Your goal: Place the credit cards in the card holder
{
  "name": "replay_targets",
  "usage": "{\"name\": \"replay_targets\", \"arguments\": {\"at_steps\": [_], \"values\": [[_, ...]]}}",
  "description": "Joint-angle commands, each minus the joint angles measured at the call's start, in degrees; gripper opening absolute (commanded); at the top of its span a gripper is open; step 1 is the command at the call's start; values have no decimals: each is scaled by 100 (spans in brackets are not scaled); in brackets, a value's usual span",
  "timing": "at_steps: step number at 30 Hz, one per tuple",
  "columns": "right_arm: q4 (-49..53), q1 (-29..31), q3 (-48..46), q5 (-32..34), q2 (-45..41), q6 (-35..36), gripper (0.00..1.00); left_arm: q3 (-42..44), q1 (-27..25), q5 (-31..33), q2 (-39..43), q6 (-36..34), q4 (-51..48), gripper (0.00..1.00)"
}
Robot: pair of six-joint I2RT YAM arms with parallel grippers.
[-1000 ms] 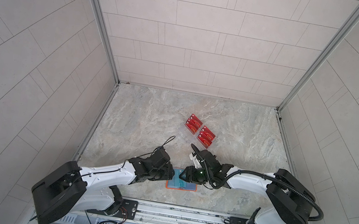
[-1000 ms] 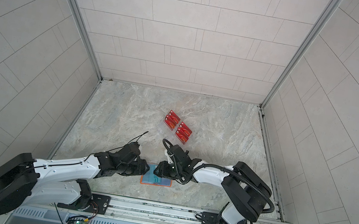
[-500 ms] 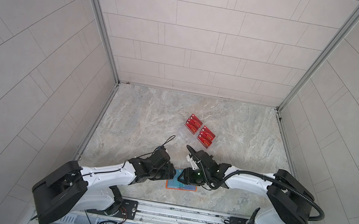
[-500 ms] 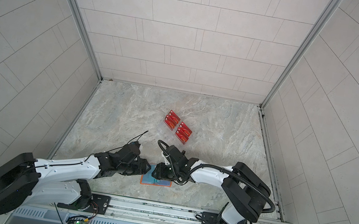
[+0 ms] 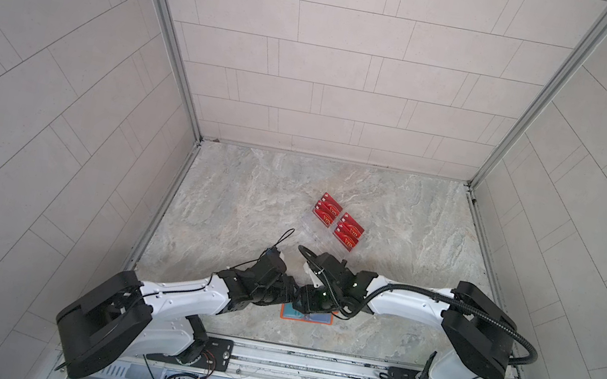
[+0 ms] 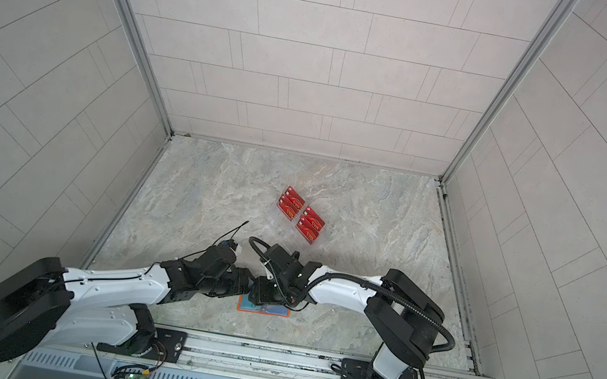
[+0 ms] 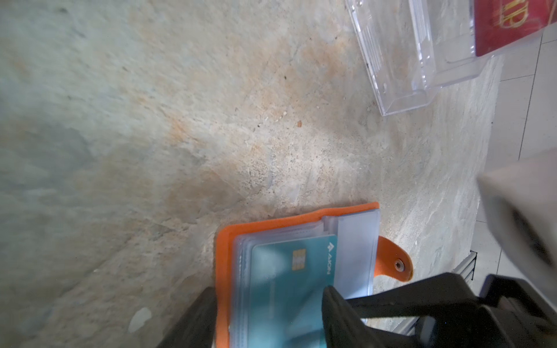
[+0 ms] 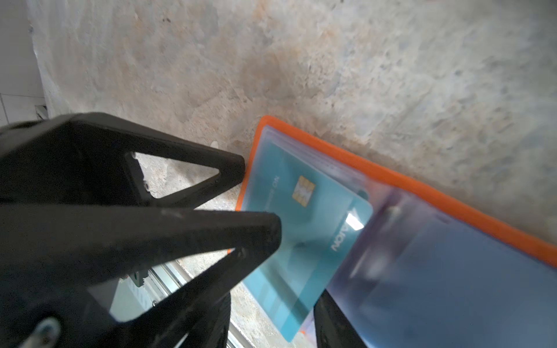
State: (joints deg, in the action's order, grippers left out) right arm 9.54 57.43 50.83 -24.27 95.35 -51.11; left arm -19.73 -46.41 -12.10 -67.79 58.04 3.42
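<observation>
Both top views: open orange card holder (image 5: 306, 317) flat at the desk's (image 5: 249, 198) near edge, about centre. Left hand (image 5: 287, 294) reaching in from the left, right hand (image 5: 313, 304) from the right, both low over it. Red cards (image 5: 338, 222) in the clear rack (image 5: 310, 234) farther back, well apart.

Left wrist view: teal card (image 7: 289, 280) partly inside a clear sleeve. Left fingers (image 7: 340, 313) spread astride the holder's page; clamping or merely bracing, cannot tell. Best to hold the page flat and steady. Legible: lettering like "AXON" beside a gold chip, gold "IP" on a red card.

Right wrist view: right hand (image 8: 259, 199) released, fingers parted, apparently nothing pinched, one lying over the teal card. Push square along the sleeve, gently, without buckling the plastic.
</observation>
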Motion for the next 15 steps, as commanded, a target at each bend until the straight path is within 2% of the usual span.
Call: {"name": "replay_targets", "arguments": {"at_steps": [1,15], "values": [[270,71,223,230,132,138,47,194,9,-73,-85,171,144,60],[649,269,752,507,440,461,47,291,1,49,184,296,19,59]]}}
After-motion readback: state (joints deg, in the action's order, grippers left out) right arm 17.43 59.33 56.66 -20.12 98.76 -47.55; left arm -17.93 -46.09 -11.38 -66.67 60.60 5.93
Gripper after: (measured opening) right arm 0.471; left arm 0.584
